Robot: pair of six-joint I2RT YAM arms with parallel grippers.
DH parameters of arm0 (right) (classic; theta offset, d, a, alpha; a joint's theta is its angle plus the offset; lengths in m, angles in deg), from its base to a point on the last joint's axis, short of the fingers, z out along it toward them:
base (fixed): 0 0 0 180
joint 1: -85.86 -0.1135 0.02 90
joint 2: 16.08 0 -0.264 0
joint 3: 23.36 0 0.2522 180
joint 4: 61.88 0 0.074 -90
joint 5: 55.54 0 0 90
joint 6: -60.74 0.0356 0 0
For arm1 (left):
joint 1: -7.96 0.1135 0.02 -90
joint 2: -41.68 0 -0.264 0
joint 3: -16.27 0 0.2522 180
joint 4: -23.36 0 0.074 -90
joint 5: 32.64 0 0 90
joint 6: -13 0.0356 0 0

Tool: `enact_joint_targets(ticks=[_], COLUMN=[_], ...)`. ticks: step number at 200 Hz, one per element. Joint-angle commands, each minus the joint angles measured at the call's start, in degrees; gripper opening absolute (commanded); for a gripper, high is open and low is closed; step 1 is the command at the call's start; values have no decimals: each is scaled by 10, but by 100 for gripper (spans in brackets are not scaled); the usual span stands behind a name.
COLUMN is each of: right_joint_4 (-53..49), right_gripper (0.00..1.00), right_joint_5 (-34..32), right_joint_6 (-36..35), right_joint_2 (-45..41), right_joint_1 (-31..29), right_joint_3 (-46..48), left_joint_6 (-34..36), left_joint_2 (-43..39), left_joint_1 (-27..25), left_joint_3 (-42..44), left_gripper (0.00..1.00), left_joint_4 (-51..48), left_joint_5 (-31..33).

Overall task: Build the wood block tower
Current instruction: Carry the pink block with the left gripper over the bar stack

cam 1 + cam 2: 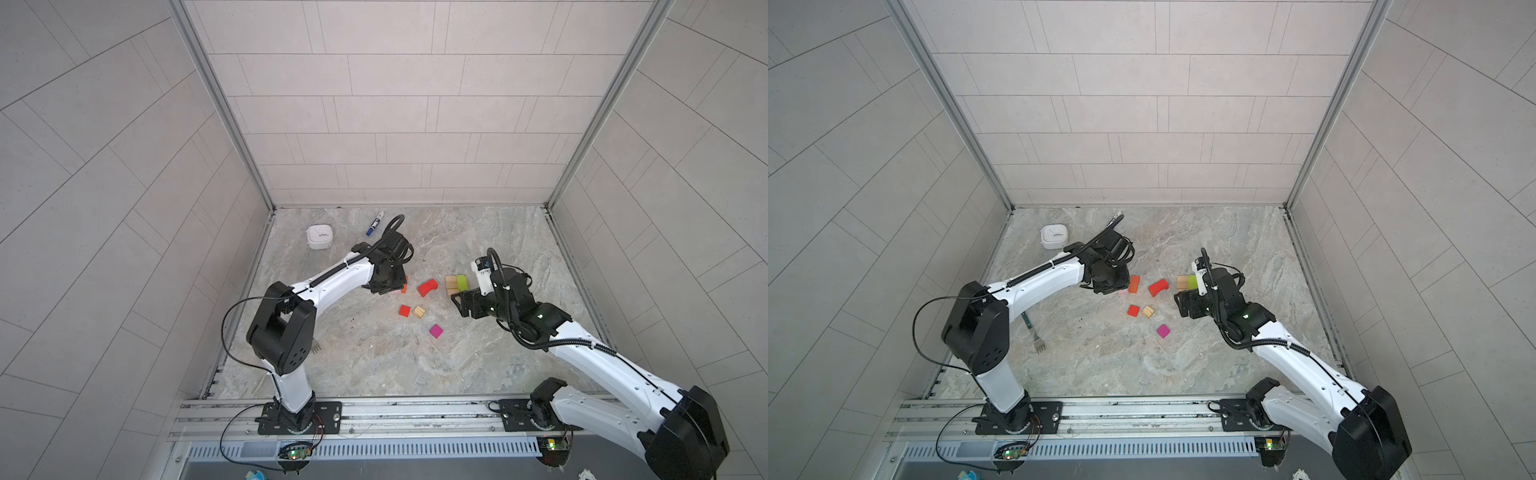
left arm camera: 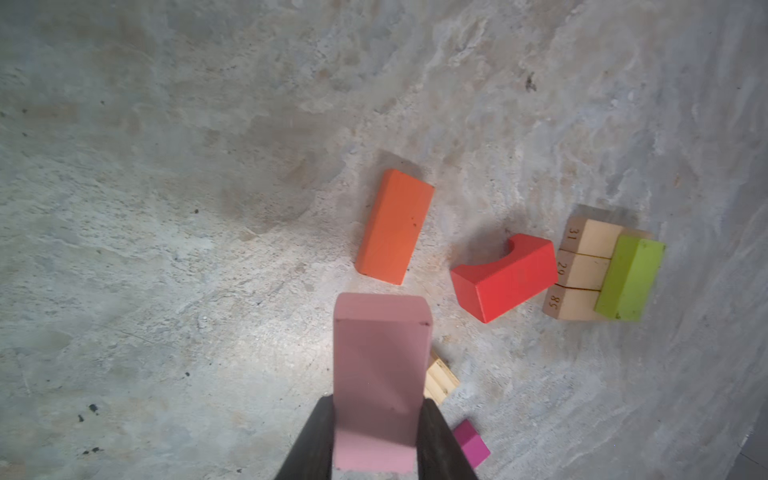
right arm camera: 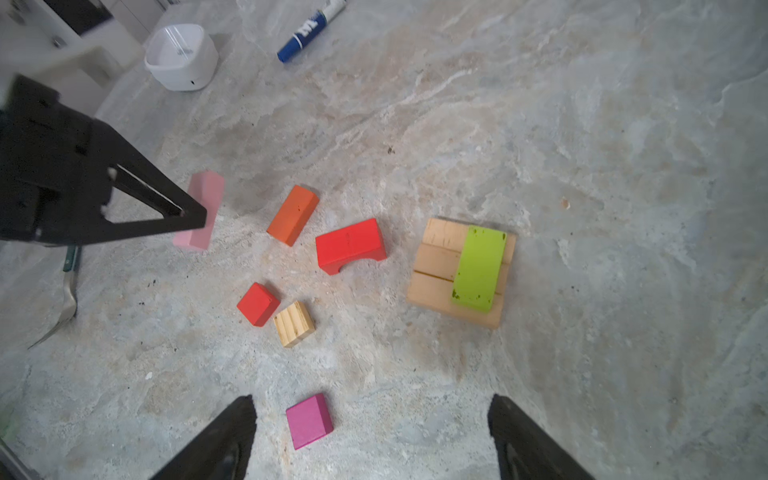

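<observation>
My left gripper (image 2: pixel 376 415) is shut on a pink bar (image 2: pixel 380 374), gripped at one end, low over the table; the right wrist view shows the same bar (image 3: pixel 205 195). Beside it lie an orange bar (image 2: pixel 395 226) and a red arch (image 2: pixel 507 276). The tower (image 3: pixel 436 266) is three tan bars side by side with a lime bar (image 3: pixel 478 268) across them. A red cube (image 3: pixel 257 303), a tan cube (image 3: pixel 294 323) and a magenta cube (image 3: pixel 309 420) lie loose. My right gripper (image 3: pixel 372 411) hangs open and empty above the magenta cube, just in front of the tower (image 1: pixel 451 284).
A white timer (image 1: pixel 319 237) and a blue-capped marker pen (image 1: pixel 375 223) lie at the back left. A fork (image 1: pixel 1034 336) lies by the left arm's elbow. Tiled walls close in three sides, and a metal rail (image 1: pixel 374 411) runs along the front.
</observation>
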Motion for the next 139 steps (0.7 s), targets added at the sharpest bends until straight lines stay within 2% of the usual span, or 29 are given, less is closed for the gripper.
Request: enact_joint_targets(ticks=[1,86,139], right_joint_4=[-63,-140,-172], right_gripper=[88,89,88], right_joint_5=[7,16,26], right_joint_6=[17,26,17], right_joint_2=[-11,-48,-54], right_joint_1=[9,53,79], right_joint_3=[-7,-18,-22], left_joint_6=[2,-17,-41], left_joint_2=[8,96,135], left_joint_1=[-13,-47,-57], left_joint_3=[-33,-142,-158], left_gripper=[27,27,28], left_joint_4=[6,44,99], left_joint_5=[-14,-68,-87])
